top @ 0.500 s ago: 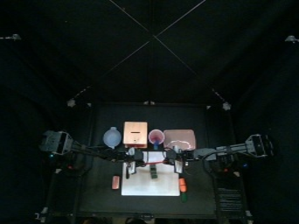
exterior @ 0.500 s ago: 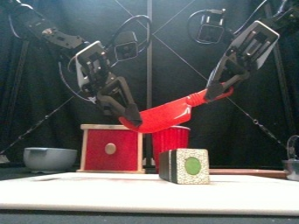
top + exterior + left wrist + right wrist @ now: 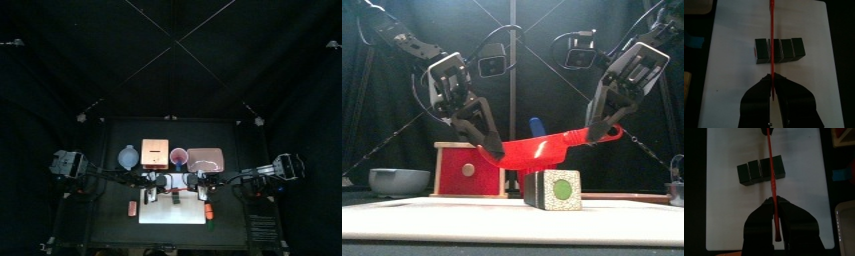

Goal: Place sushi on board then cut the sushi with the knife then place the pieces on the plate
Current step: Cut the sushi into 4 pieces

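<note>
The red knife (image 3: pixel 543 150) is clamped at both ends: 1 end in the left gripper (image 3: pixel 771 81), the other in the right gripper (image 3: pixel 774 204). It's probably light, stiff plastic, so an end grip is best (the thin blade could twist). The sushi roll (image 3: pixel 781 50), 4 blocks, is parked on the white board (image 3: pixel 731 75) just below and between the 2 claws, untouched by the blade.

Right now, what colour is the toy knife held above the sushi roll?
Red. The red plastic toy knife shows best in the front view, blade side-on.
</note>
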`<state>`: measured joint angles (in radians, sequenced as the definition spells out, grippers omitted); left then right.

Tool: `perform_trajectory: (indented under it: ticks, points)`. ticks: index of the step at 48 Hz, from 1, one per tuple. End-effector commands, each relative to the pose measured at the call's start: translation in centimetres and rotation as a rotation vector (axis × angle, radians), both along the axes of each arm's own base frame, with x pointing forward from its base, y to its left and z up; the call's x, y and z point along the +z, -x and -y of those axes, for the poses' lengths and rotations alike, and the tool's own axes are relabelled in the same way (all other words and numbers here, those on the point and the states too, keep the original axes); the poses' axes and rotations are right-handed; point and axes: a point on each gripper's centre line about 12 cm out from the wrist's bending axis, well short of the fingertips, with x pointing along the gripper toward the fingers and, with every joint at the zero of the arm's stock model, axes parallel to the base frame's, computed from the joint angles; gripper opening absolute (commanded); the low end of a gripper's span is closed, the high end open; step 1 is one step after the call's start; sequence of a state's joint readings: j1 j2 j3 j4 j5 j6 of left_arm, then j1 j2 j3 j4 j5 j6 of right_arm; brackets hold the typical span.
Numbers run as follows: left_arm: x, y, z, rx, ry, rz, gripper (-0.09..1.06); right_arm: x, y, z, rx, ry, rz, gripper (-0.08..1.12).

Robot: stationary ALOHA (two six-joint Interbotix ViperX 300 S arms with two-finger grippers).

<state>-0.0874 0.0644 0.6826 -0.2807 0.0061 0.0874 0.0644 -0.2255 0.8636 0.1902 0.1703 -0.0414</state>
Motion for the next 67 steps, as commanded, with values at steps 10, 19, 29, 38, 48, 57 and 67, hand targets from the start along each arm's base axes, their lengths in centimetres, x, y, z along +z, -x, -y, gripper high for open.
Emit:
perform_trajectory:
  ticks: [10, 19, 29, 38, 48, 57, 67]
  points:
    - [0.8, -0.9, 0.1, 0.000, 0.006, 0.020, 0.47, 0.1, -0.1, 0.2, -0.007, -0.001, 0.001, 0.38]
    - [0.7, -0.9, -0.1, 0.005, 0.006, 0.018, 0.47, -0.2, 0.1, 0.4, -0.014, -0.001, -0.008, 0.38]
    - [0.5, -0.9, -0.1, 0.005, 0.004, 0.014, 0.47, -0.5, 0.3, 0.8, -0.026, 0.001, -0.017, 0.38]
    - [0.5, -0.9, -0.3, 0.007, 0.003, 0.012, 0.47, -0.6, 0.4, 1.2, -0.035, 0.004, -0.020, 0.38]
    - [0.2, -1.0, -0.3, 0.008, 0.002, 0.008, 0.47, -0.9, 0.5, 1.5, -0.045, 0.005, -0.029, 0.38]
    - [0.0, -1.0, -0.2, 0.008, 0.003, 0.000, 0.47, -1.5, 0.7, 1.5, -0.047, 0.001, -0.048, 0.38]
    - [-0.6, -1.3, -0.2, 0.007, -0.001, -0.010, 0.47, -2.8, 0.6, 1.4, -0.051, -0.005, -0.092, 0.38]
